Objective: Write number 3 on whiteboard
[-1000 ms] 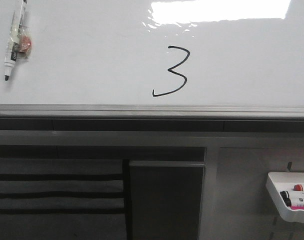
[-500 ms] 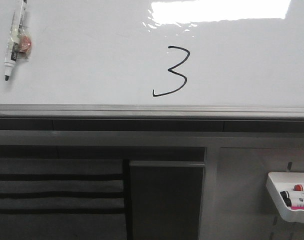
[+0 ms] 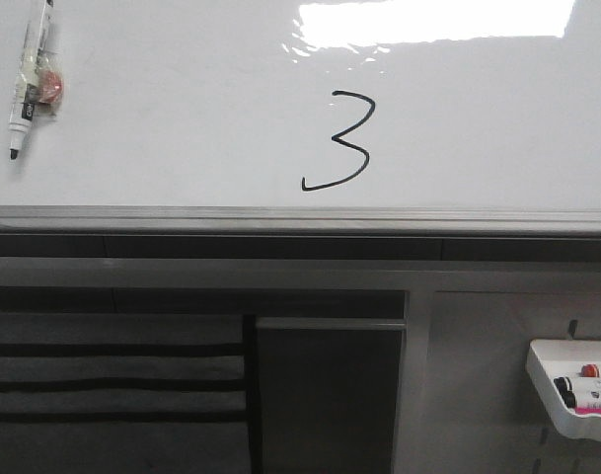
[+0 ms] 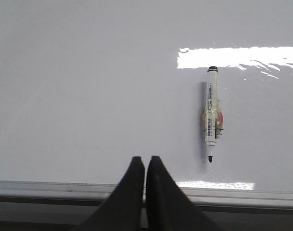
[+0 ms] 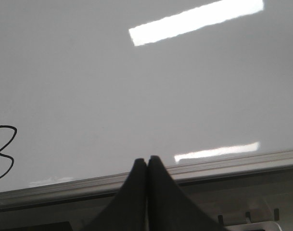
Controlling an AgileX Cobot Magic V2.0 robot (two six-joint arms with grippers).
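Note:
A thin black number 3 [image 3: 347,140] with a long lower tail is drawn on the glossy whiteboard [image 3: 182,128], a little right of centre and just above the grey edge rail [image 3: 300,217]. Part of it also shows in the right wrist view [image 5: 4,153]. A black-tipped marker [image 3: 28,83] lies on the board at the far left; it also shows in the left wrist view [image 4: 212,114]. My left gripper [image 4: 145,160] is shut and empty above the rail, apart from the marker. My right gripper [image 5: 147,159] is shut and empty above the rail, to the right of the digit.
A small white tray [image 3: 574,387] with markers hangs below the board at the lower right. Below the rail are a grey frame and dark panels [image 3: 330,395]. Ceiling lights glare on the board [image 3: 433,20].

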